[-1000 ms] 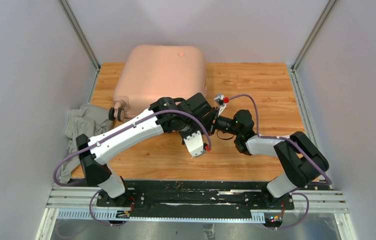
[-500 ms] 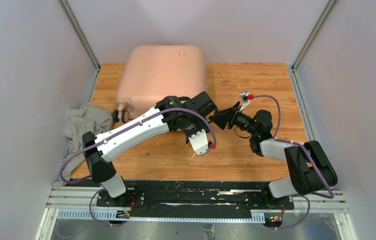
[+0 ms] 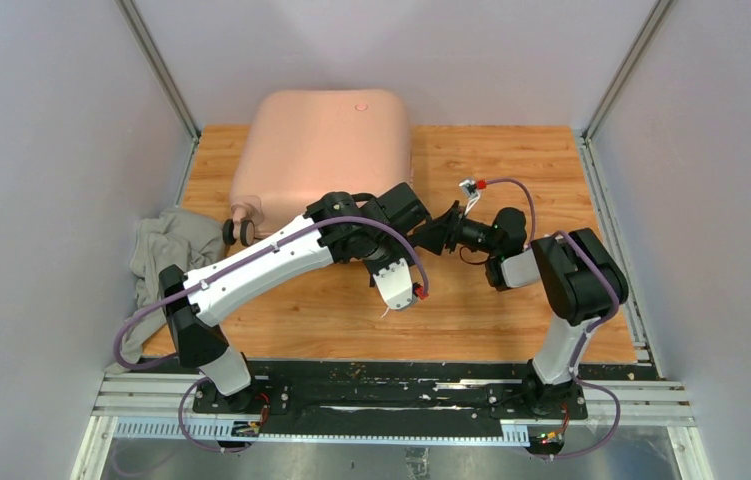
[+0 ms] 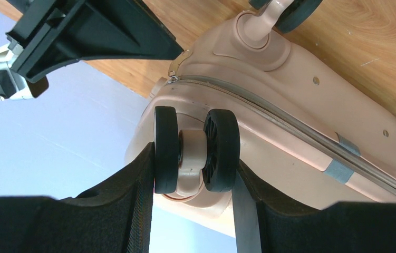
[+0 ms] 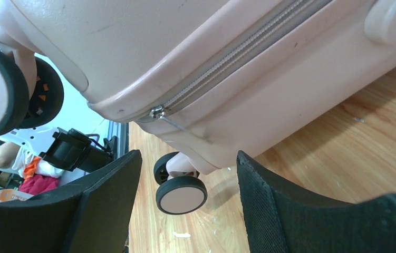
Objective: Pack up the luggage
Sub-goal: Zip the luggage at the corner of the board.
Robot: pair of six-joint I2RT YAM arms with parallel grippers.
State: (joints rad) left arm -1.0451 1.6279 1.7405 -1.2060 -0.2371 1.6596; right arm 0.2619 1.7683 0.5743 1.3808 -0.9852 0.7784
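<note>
The pale pink luggage (image 3: 321,140) lies shut at the back of the table, its zipper seam (image 4: 269,113) closed. My left gripper (image 4: 194,158) is shut on the double spinner wheel (image 4: 195,150) at the case's near right corner. In the top view that gripper (image 3: 406,212) sits against the same corner. My right gripper (image 5: 187,155) is open just beside that corner, with nothing between its fingers. The metal zipper pull (image 5: 157,112) hangs a little beyond its fingertips. Another wheel (image 5: 181,194) stands on the wood farther off. The right gripper (image 3: 439,232) points left at the case.
A crumpled grey cloth (image 3: 166,255) lies at the table's left edge beside the left arm. Another wheel (image 3: 241,230) sticks out at the case's near left corner. Grey walls close in the wooden table (image 3: 511,170) on three sides.
My right gripper has opened and drawn back a little from the case's corner, and its arm has folded up closer in. The left gripper has kept its hold on the wheel.
</note>
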